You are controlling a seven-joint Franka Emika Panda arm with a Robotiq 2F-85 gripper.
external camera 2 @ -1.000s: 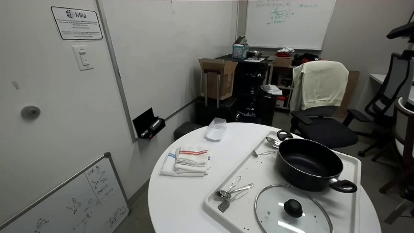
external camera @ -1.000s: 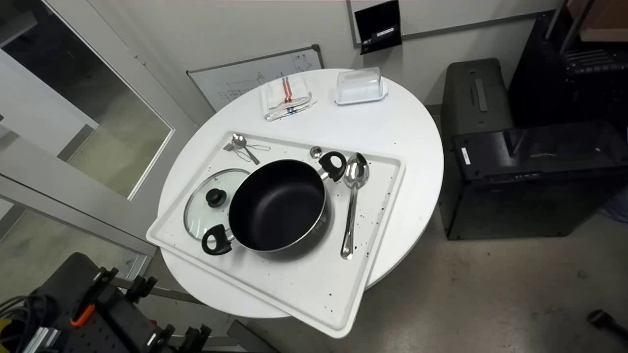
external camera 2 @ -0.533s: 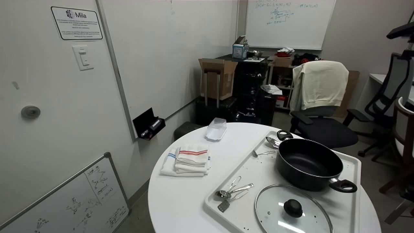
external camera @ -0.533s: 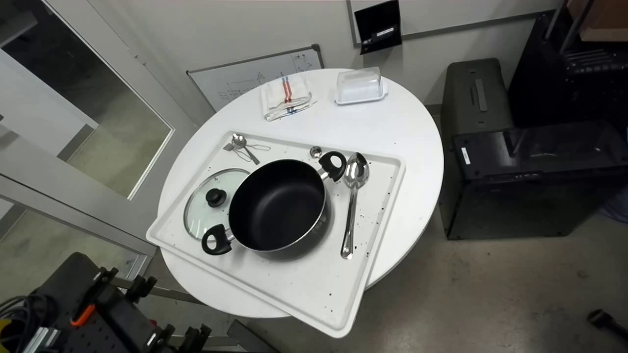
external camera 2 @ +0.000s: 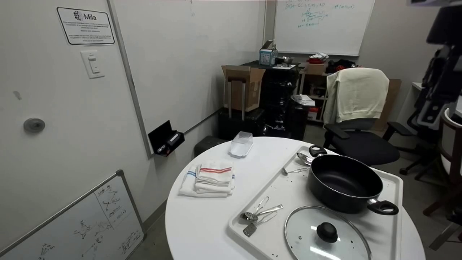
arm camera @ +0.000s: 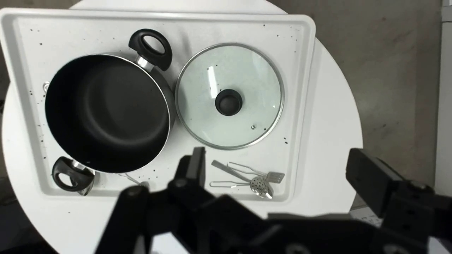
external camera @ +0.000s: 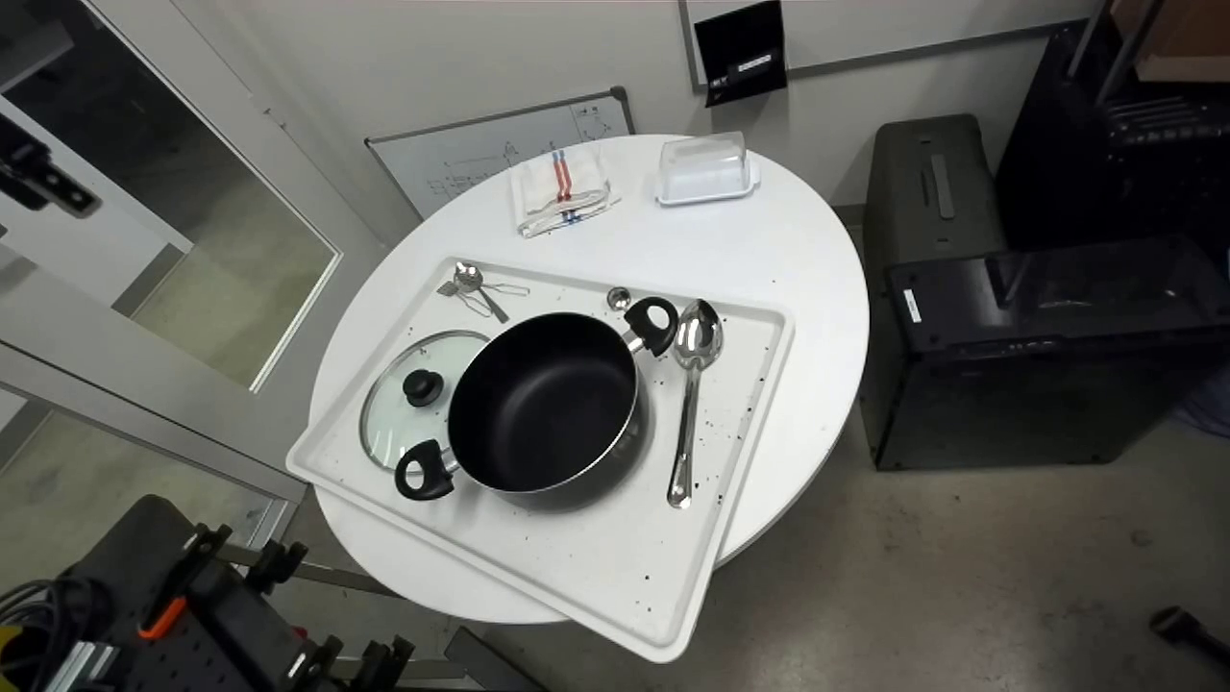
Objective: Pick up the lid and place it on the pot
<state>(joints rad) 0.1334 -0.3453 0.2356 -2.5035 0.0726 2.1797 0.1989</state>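
The lid, clear glass with a metal rim and black knob, lies flat, knob up, on the tray beside the pot. It shows in both exterior views (external camera: 392,415) (external camera 2: 306,234) and the wrist view (arm camera: 247,77). The black pot stands upright and uncovered in both exterior views (external camera: 543,404) (external camera 2: 344,184) and the wrist view (arm camera: 113,113). Lid and pot are very close; I cannot tell if they touch. My gripper (arm camera: 279,165) is wide open and empty, above the table. Only part of it shows at the edge of both exterior views (external camera: 67,192) (external camera 2: 429,112).
The white tray (external camera: 577,577) lies on a round white table (external camera: 788,250) and overhangs its edge. Small metal utensils (arm camera: 259,185) lie near the lid. A large spoon (external camera: 697,346) lies beside the pot. Folded towels (external camera: 562,192) and a butter dish (external camera: 706,171) stand farther back.
My gripper has come into both exterior views, at the left edge of one and the upper right edge of the other. Lid, pot and utensils have not moved.
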